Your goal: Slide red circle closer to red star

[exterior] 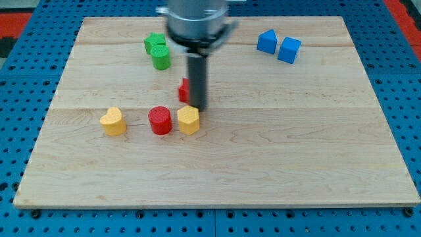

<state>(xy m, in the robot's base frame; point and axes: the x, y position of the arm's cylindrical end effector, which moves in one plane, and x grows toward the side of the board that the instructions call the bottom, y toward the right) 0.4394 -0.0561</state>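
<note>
Tip: my tip (199,109) is seen at the lower end of the dark rod, set down on the wooden board (276,151) just right of centre-left; nothing is gripped, since a bare rod is all that is carried.
Red circle: the red circle (160,120) is found left of the tip and slightly nearer, a short way apart from it, not touched by it.
Yellow hexagon: the yellow block, roughly hexagonal (188,120), is seen just below the tip, between the tip and the red circle; it sits just beside the red circle, and whether the tip is pressed against its far edge cannot be told.
Red star: the red star (184,90) is largely hidden behind the rod, only its left side being shown; it lies farther back than the red circle and a little to the right, its shape not being readable here.
Yellow heart: the yellow heart (113,121) is placed well left of the red circle, in the same row.
Green blocks: two green blocks (158,51) are seen touching at far left of centre, just left of the arm's housing.
Blue blocks: two blue blocks (278,45) are set side by side at far right.
</note>
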